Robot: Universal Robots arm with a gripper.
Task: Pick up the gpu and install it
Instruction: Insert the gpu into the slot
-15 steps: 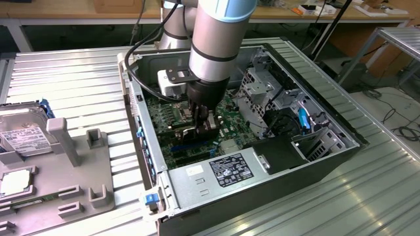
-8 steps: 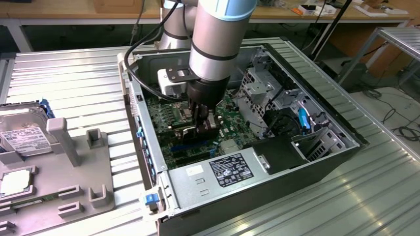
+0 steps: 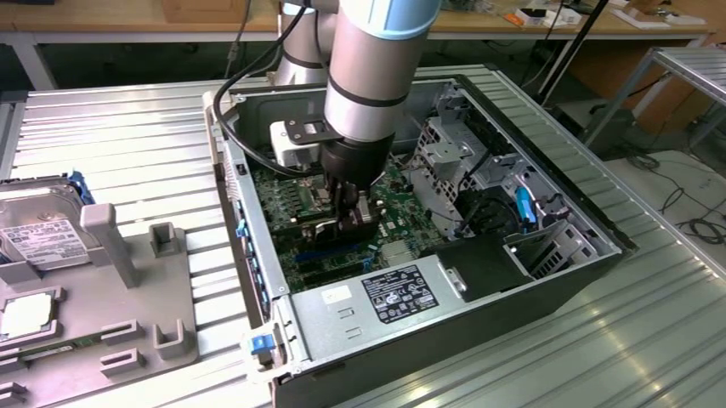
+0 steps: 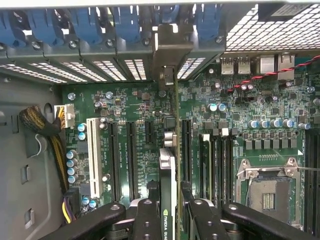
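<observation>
We see a ribbed metal table (image 3: 114, 127) carrying an open computer case (image 3: 556, 280) at the centre of the exterior view. A grey parts tray (image 3: 148, 297) sits at the lower left, with a hard drive (image 3: 34, 234) on it. The arm (image 3: 369, 76) reaches down from the upper middle into the case, above the motherboard (image 4: 125, 105). The gripper (image 4: 172, 210) is clamped on the gpu (image 4: 168, 160), one finger on each face. The card stands on edge over the expansion slots (image 4: 131, 150), its bracket end toward the rear wall with the blue clips (image 4: 127, 22).
</observation>
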